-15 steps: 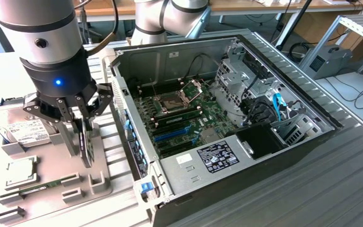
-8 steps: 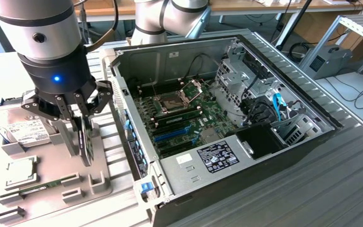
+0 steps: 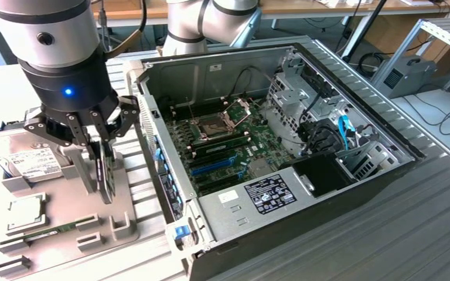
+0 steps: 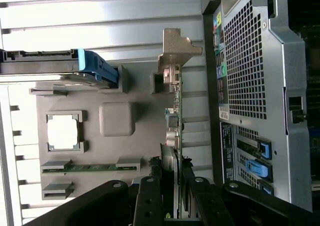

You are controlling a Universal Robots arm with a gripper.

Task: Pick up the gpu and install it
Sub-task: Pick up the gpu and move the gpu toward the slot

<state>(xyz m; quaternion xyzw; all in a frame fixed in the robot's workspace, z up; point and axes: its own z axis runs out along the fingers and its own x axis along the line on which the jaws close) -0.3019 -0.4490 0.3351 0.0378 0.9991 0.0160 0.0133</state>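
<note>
so, does the gripper point(image 3: 100, 146) have the gpu point(image 3: 105, 175) now?

yes. its fingers point(image 4: 150, 198) are closed narrow on the top edge of the card, one on each face. the gpu hangs upright over the grey holder tray point(image 3: 127, 213), near the hard drive point(image 3: 30, 161).

is it lifted out of the tray?

yes. the lower edge is well clear above the tray. in the wrist view the silver bracket point(image 4: 176, 51) is just beside a small grey support of the tray.

and the install?

not done. the computer case point(image 3: 150, 117) lies open at the exterior view's right, and the blue slots point(image 3: 209, 167) on the motherboard point(image 3: 237, 146) have no card in them. i judge the grasp is made; the carrying and the seating are left.
</note>
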